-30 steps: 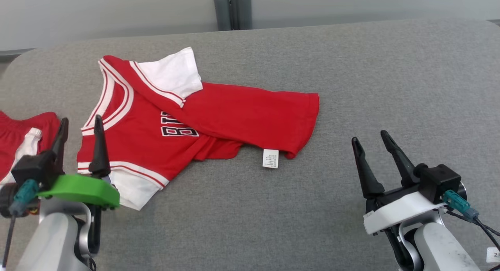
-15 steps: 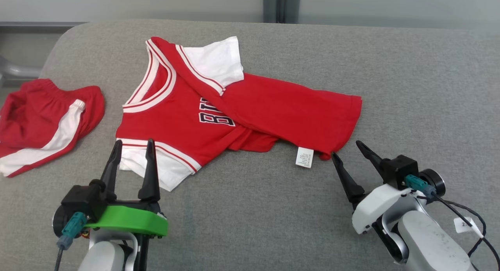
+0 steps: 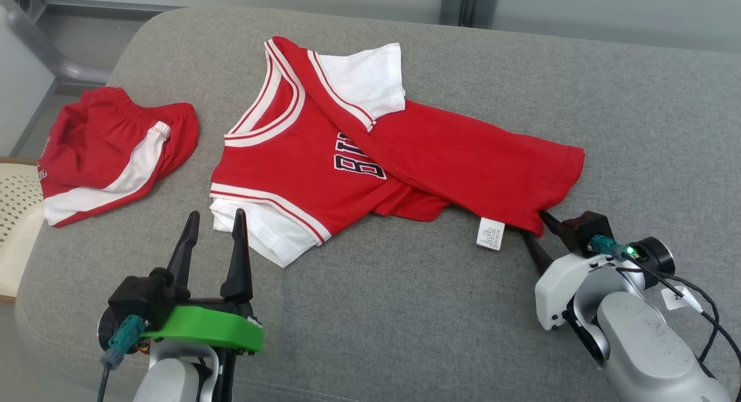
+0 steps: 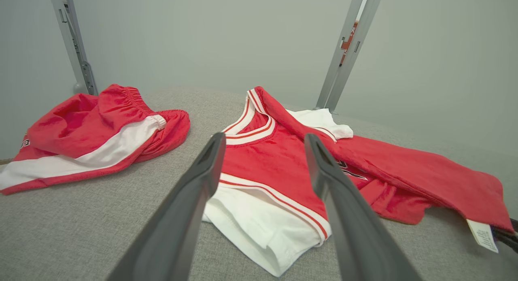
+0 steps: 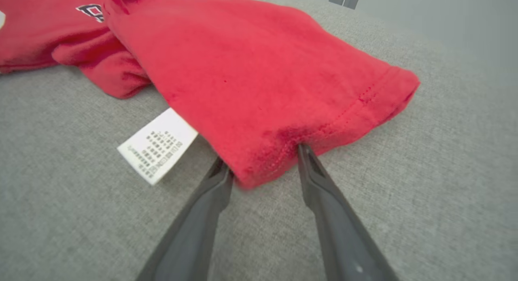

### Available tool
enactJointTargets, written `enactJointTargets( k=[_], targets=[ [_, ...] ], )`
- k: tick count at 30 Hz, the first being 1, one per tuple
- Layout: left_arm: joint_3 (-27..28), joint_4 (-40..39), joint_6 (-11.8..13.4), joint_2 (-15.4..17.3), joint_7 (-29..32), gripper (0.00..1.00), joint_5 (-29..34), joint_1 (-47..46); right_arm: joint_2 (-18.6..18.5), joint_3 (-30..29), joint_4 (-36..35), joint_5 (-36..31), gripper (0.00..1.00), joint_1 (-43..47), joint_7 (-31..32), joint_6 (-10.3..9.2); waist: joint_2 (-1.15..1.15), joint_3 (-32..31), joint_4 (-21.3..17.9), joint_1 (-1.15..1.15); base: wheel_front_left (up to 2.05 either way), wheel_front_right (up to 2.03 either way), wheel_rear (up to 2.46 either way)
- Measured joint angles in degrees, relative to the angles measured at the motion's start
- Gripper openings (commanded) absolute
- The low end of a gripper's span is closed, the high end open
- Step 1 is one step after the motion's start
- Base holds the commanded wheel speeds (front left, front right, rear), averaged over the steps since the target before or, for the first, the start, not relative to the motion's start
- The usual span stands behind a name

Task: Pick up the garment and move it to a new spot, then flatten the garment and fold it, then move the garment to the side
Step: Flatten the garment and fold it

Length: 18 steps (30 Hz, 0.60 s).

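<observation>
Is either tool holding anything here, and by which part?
Nothing gripped yet. The right tool straddles the red jersey at its hem corner, beside the label, fingers apart; the left tool is open and empty.

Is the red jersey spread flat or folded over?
Folded over, crumpled: part of the red jersey lies doubled across its chest lettering, hiding some letters.
</observation>
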Motion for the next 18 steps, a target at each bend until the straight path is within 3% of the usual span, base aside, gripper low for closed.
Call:
enactJointTargets(
  k=[9, 14, 18],
  targets=[
    [0.9, 1.0, -1.7, -2.0, 0.0, 1.0, 1.2, 0.5, 0.0, -6.7, -6.4, -2.5, 0.0, -3.4, -0.9, 0.0, 0.0, 0.7, 1.1, 0.0, 0.0, 0.0, 0.0],
    [0.1, 1.4, -2.8, -3.1, 0.0, 1.0, 2.0, -0.8, -5.2, -5.9, -10.1, -3.6, 0.0, -13.7, 4.1, 0.0, 0.0, 3.2, 2.1, 0.0, 0.0, 0.0, 0.0],
    [-0.1, 1.5, -3.4, -3.8, 0.0, 1.0, 2.0, -2.7, -8.6, -3.9, -7.1, -2.5, 0.0, -22.5, 7.3, 0.01, 0.0, 5.9, 3.4, 0.0, 0.0, 0.0, 0.0]
  ],
)
